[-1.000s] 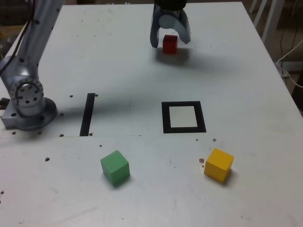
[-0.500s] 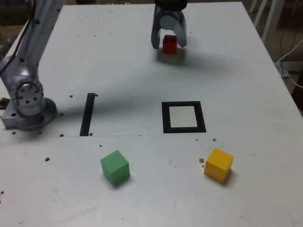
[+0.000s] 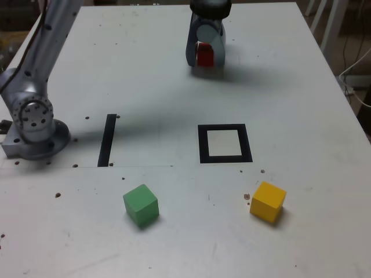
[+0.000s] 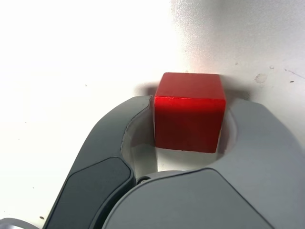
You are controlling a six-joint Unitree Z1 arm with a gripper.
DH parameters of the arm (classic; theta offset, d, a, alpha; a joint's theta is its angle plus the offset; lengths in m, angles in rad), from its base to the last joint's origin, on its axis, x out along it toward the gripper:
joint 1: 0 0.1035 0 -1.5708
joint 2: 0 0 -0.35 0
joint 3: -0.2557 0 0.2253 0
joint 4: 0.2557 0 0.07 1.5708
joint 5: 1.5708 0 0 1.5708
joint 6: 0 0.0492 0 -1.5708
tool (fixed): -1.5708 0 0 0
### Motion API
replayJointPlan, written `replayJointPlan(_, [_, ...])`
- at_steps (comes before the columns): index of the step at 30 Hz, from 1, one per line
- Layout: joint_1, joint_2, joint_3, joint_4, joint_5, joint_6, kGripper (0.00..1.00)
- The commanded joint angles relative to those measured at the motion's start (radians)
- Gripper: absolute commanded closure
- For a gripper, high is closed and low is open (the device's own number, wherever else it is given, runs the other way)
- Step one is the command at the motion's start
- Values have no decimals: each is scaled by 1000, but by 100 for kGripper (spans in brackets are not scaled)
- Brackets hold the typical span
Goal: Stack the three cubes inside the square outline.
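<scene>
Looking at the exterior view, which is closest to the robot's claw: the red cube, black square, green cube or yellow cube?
From the end effector:
1. Red cube, between its fingers.
2. Square outline, mid-table.
3. Green cube and yellow cube, front edge, too close to call.

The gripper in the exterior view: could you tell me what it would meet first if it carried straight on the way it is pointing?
The gripper points down with the red cube already between its jaws. Straight on, it would likely meet the table under the cube almost at once, though the remaining gap is hard to judge.
</scene>
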Motion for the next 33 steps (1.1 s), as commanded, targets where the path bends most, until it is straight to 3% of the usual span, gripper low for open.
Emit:
replayJointPlan(1, [2, -5, -4, -2, -1, 3, 56])
replayJointPlan(6, [0, -5, -4, -6, -1, 6, 62])
replayJointPlan(13, [-12, -35, 5, -10, -13, 10, 63])
replayJointPlan(23, [-113, -212, 109, 18, -53, -39, 63])
replayJointPlan(33, [-295, -368, 248, 32, -74, -214, 63])
